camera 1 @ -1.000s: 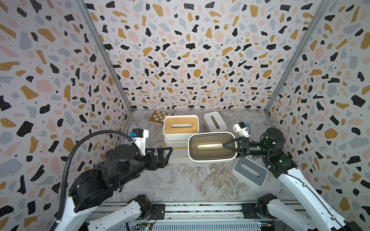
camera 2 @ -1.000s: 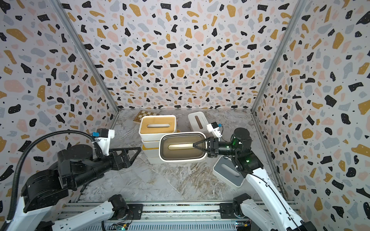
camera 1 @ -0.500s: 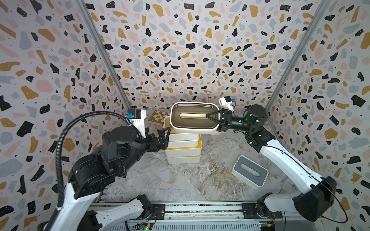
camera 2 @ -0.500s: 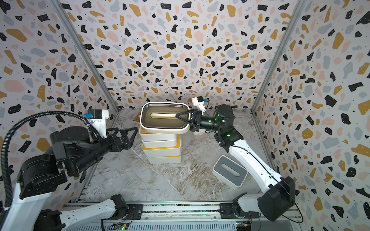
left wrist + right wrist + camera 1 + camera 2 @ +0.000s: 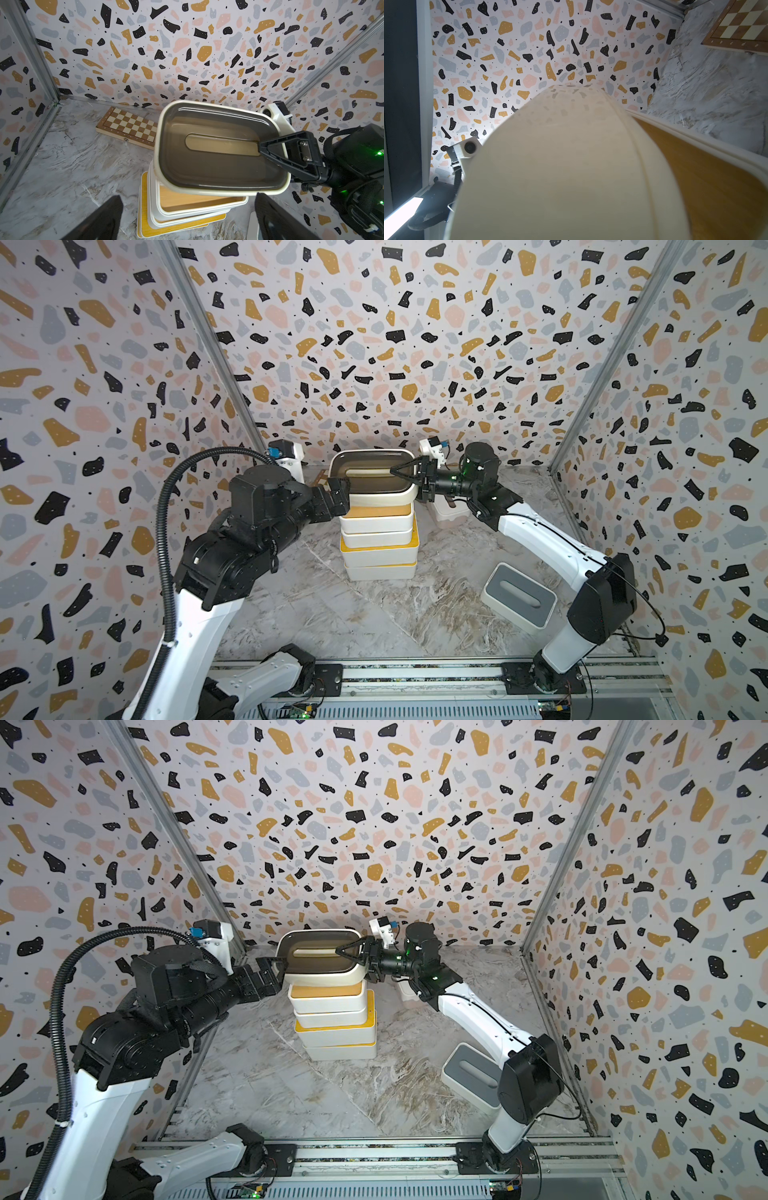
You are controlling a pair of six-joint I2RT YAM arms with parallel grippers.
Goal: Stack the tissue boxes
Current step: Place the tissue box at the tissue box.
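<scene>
I am observing the right gripper (image 5: pixel 400 476) clamping the near end of the dark-lidded box (image 5: pixel 370 480), holding it slightly tilted over the stack (image 5: pixel 379 548) of four boxes, while the left gripper (image 5: pixel 340 492) is hovering wide open and empty beside its far end

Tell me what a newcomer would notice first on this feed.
The dark-lidded tissue box, gripped at its slot end by the right claw, hangs slightly tilted over the tall stack at mid-table. The left claw stands open beside the stack's left side. One grey-lidded box lies alone at front right.
</scene>
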